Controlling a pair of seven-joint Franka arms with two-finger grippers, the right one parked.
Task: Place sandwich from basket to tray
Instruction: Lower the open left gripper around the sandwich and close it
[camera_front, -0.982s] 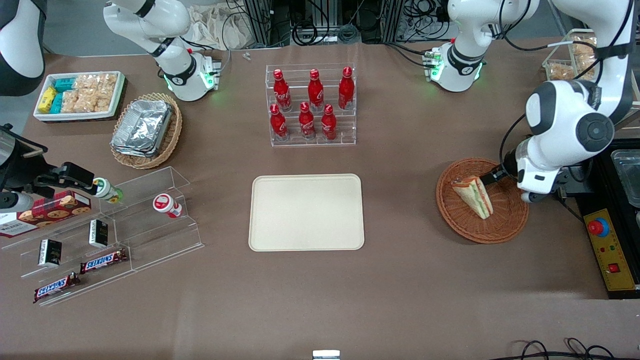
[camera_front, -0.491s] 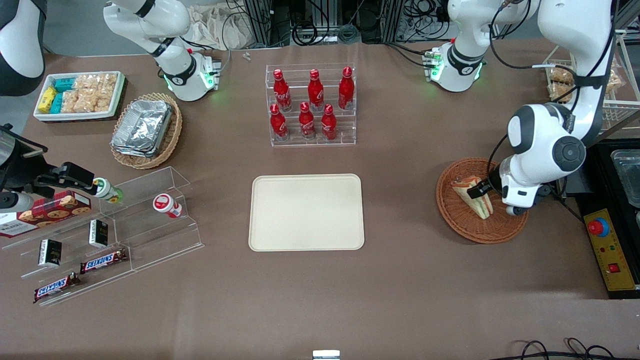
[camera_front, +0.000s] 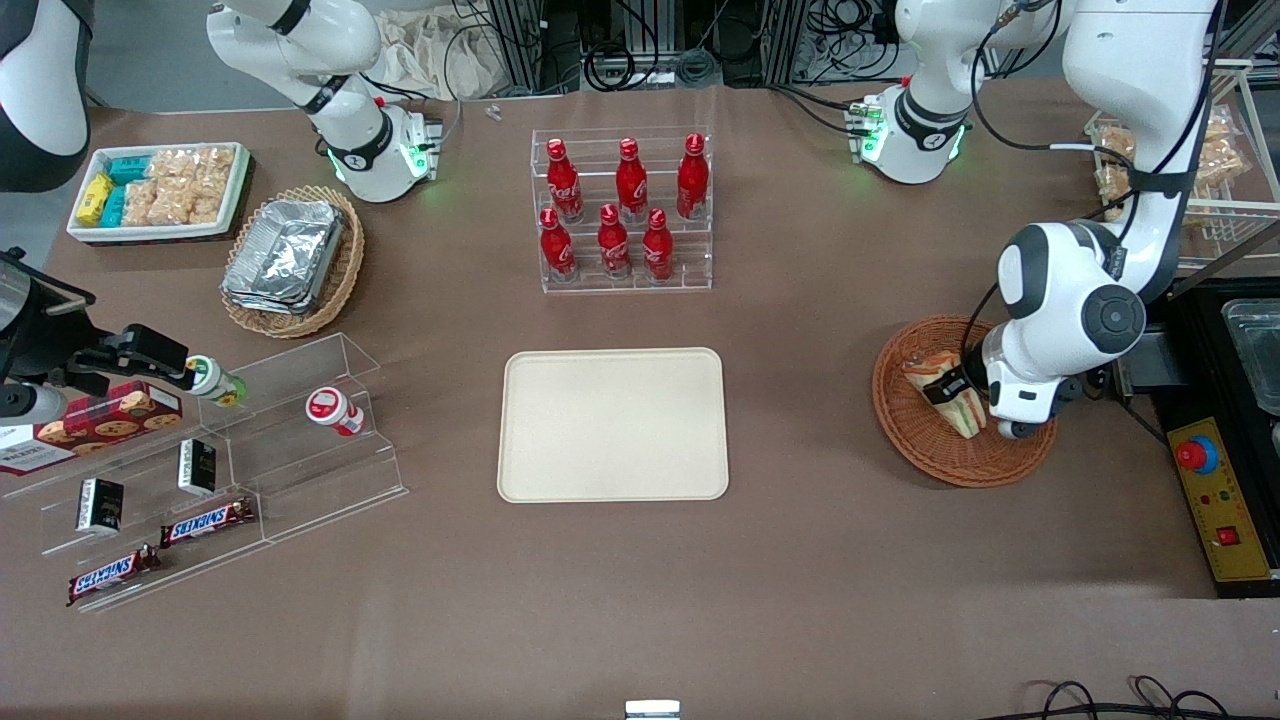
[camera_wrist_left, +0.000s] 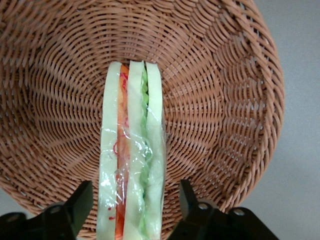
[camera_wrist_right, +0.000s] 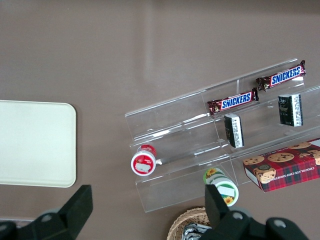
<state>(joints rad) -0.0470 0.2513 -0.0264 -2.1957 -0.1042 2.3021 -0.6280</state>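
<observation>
The sandwich (camera_front: 945, 392) is a wrapped white-bread wedge with green, orange and red layers, lying in the round reddish-brown wicker basket (camera_front: 915, 440) toward the working arm's end of the table. My left gripper (camera_front: 955, 388) is down in the basket over the sandwich. In the left wrist view the sandwich (camera_wrist_left: 131, 155) stands on edge in the basket (camera_wrist_left: 225, 100), and the gripper (camera_wrist_left: 134, 202) is open with one finger on each side of it and gaps between. The cream-beige tray (camera_front: 613, 424) lies flat and bare at mid table, also in the right wrist view (camera_wrist_right: 35, 142).
A clear rack of red bottles (camera_front: 625, 212) stands farther from the front camera than the tray. A tan oval basket of foil trays (camera_front: 292, 260), a white snack bin (camera_front: 160, 190) and clear stepped shelves with snacks (camera_front: 220, 470) lie toward the parked arm's end. A control box (camera_front: 1222, 500) sits beside the round basket.
My gripper has come down over the sandwich and now straddles it, with the arm's wrist swung along. The sandwich lies where it was.
</observation>
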